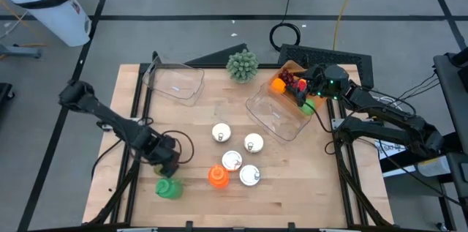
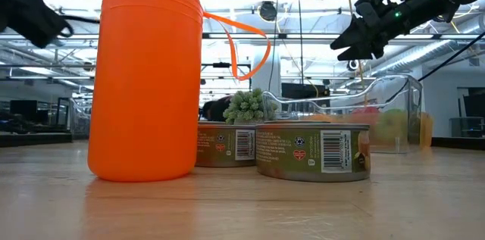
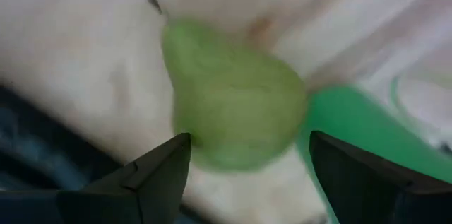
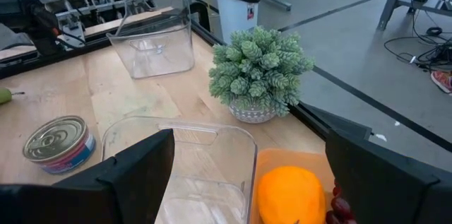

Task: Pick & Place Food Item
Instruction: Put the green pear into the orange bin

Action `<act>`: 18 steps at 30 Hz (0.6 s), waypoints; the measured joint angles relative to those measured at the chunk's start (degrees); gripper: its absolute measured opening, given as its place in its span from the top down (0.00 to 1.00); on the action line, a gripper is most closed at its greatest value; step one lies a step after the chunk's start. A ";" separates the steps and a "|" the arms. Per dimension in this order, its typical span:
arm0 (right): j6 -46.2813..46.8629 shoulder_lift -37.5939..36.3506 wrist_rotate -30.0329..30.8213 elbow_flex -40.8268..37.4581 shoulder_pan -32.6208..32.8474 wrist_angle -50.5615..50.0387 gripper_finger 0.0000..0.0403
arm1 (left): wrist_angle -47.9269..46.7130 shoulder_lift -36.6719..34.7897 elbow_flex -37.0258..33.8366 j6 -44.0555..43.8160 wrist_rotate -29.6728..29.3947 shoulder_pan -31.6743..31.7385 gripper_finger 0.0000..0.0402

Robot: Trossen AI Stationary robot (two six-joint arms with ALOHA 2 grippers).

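In the left wrist view a green pear (image 3: 229,97) lies on the wooden table. My left gripper (image 3: 247,146) (image 1: 167,160) is open just above it, one finger on each side of its wide end, and I see no touch. In the high view the gripper hides the pear. My right gripper (image 1: 303,89) (image 4: 244,153) (image 2: 355,43) is open and raised over an orange tray (image 1: 289,67) at the table's far right. The tray holds an orange (image 4: 289,194) (image 1: 278,83), red grapes (image 1: 291,80) and a green fruit (image 1: 308,105).
A green container (image 1: 169,188) (image 3: 353,132) lies next to the pear. An orange bottle (image 1: 217,177) (image 2: 144,73) and several cans (image 1: 232,161) stand mid-table. One clear bin (image 1: 278,113) sits by the tray, another (image 1: 175,82) far left. A potted plant (image 1: 242,65) stands at the far edge.
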 joint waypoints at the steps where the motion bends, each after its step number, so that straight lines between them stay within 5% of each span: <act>1: -0.03 0.00 0.01 0.00 0.00 0.00 0.13 | -0.09 0.59 0.00 0.07 -1.94 -0.26 0.26; 12: 0.01 0.00 0.01 0.00 0.00 0.02 0.13 | -0.09 4.51 0.00 6.24 -25.36 3.60 0.26; 18: 0.03 0.00 0.01 0.00 0.00 0.00 0.13 | -1.52 3.71 0.00 10.54 -25.22 9.59 0.26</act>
